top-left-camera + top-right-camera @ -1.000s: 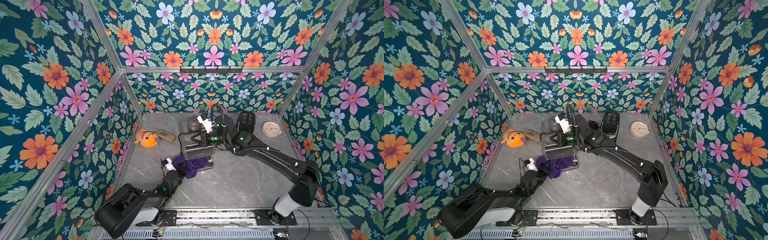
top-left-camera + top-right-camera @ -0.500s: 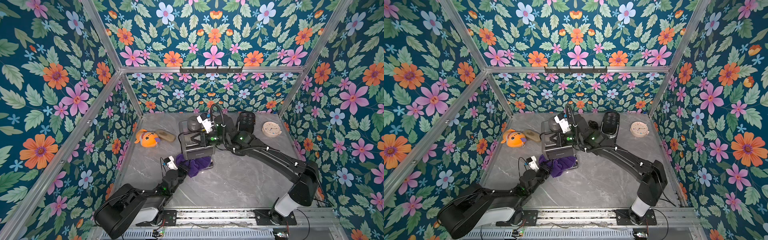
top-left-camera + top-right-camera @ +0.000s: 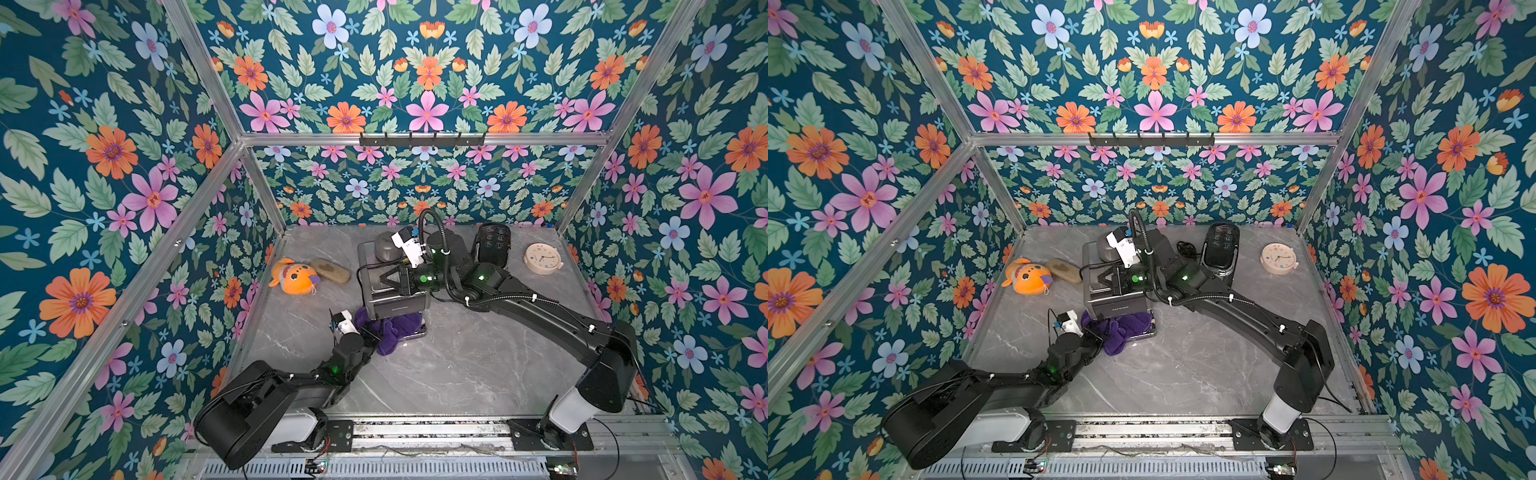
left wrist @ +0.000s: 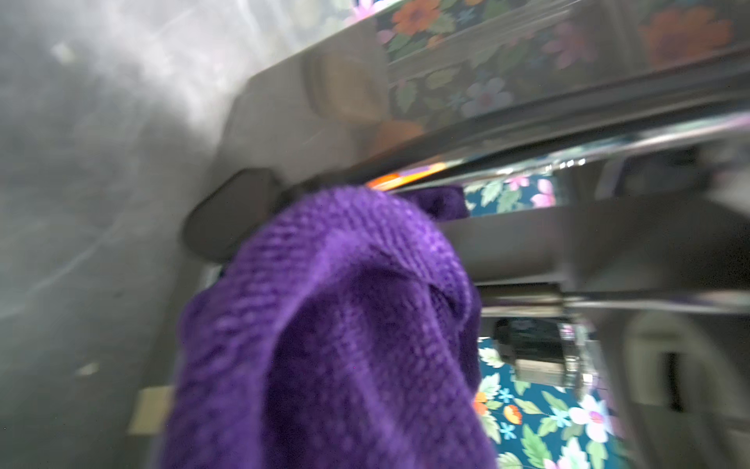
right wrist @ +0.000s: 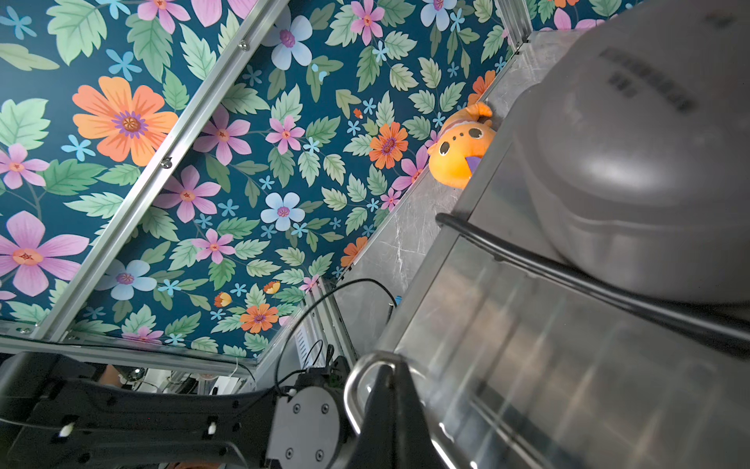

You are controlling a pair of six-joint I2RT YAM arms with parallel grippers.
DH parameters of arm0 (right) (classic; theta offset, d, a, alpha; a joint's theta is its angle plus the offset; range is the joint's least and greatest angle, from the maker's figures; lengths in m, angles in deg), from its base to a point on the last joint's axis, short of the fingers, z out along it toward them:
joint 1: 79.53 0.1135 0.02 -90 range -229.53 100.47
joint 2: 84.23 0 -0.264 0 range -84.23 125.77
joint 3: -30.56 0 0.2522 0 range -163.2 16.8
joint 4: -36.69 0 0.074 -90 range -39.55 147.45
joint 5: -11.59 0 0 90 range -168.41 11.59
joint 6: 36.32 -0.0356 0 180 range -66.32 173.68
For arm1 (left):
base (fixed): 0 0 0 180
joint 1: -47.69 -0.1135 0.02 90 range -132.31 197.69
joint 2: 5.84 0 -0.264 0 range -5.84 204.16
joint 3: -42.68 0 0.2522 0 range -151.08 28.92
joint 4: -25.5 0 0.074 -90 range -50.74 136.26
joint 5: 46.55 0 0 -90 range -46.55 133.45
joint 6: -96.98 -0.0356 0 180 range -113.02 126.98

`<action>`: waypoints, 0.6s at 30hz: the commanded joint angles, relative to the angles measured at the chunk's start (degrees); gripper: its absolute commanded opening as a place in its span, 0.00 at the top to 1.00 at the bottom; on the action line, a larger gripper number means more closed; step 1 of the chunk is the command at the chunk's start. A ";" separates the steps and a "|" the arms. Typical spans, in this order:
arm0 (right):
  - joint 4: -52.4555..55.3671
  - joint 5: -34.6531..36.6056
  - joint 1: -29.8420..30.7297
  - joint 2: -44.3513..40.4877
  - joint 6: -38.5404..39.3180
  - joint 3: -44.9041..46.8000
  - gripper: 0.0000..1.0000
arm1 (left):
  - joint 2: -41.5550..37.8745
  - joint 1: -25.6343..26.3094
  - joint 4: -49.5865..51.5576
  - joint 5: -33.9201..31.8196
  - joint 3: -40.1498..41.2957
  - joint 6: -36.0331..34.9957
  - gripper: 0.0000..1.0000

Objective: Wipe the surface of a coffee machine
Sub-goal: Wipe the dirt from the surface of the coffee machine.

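While the black left gripper [image 3: 370, 333] had its fingers squeezed tight on the fuzzy purple knitted cloth [image 3: 397, 326], the cloth lay bunched against the bottom front of the boxy silver-and-black metal coffee machine [image 3: 392, 305], on the machine's 6 o'clock side. In both top views the coffee machine [image 3: 1117, 306] stood near the middle of the grey marble table [image 3: 457, 365], a bit toward 12 o'clock. The left wrist view was blurry, but it showed the cloth [image 4: 345, 325] right up against the shiny metal. The black right gripper [image 3: 384, 277] lay on top of the machine with its fingers together. I could not tell if they pinched anything. At the machine's 9 o'clock sat a soft orange plush toy [image 3: 296, 279], and a flat tan oval lump [image 3: 331, 271] lay between the toy and the machine. At 2 o'clock stood a black box with buttons [image 3: 493, 248]. Farther out toward 3 o'clock lay a round cream clock [image 3: 541, 259].
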 commanded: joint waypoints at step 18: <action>15.20 2.14 0.22 1.48 -1.14 2.29 1.00 | 4.51 11.55 2.00 -7.17 -5.55 7.34 1.00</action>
